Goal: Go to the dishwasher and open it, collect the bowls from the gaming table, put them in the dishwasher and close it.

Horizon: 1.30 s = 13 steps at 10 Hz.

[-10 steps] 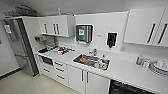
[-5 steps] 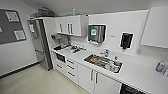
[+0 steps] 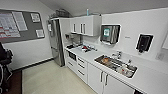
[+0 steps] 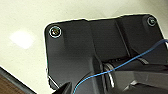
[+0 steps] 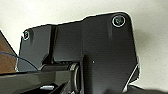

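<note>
One kitchen run ahead | white counter (image 3: 95,56) holds a steel sink (image 3: 115,65) with dishes in it | tall steel fridge (image 3: 55,41) at far end beside pale floor (image 3: 50,80) | dishwasher, bowls: cannot tell where | grippers' state cannot be told

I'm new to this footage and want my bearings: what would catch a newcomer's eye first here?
Probably the long white counter running along the right-hand wall, with a steel sink full of dishes set into it. Beyond it, a tall steel fridge stands in the far corner beside the white wall cupboards. On the left wall hangs a grey noticeboard pinned with papers.
</note>
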{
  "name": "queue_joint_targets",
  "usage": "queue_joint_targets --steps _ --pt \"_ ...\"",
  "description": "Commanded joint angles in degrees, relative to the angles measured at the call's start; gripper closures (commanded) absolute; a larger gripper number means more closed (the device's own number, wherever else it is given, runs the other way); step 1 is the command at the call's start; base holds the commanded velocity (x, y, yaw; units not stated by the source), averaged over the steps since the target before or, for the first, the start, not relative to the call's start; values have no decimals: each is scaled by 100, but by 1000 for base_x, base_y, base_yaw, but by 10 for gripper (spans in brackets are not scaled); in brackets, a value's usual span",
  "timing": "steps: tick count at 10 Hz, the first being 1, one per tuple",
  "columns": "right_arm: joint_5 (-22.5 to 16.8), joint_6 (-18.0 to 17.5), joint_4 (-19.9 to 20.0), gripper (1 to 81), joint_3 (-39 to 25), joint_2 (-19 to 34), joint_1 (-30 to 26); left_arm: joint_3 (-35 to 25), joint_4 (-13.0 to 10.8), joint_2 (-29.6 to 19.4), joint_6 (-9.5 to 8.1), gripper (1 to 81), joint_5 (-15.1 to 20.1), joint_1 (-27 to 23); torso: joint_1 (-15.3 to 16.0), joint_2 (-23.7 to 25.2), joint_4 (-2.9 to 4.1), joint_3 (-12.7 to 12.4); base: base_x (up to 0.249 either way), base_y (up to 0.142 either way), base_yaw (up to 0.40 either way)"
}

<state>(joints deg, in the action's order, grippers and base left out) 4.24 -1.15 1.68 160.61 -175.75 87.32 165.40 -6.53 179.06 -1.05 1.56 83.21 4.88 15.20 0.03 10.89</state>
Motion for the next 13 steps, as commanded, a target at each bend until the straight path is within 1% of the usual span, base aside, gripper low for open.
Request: queue_joint_targets --steps 1,13 --pt "-292 0 43 10 -22 -33 -263 10 -120 34 52 10 319 -301 0 0 0 0 0 0 367" --pt "-309 9 26 10 -22 -50 -263 10 -146 61 70 10 301 -301 0 0 0 0 0 0 367"
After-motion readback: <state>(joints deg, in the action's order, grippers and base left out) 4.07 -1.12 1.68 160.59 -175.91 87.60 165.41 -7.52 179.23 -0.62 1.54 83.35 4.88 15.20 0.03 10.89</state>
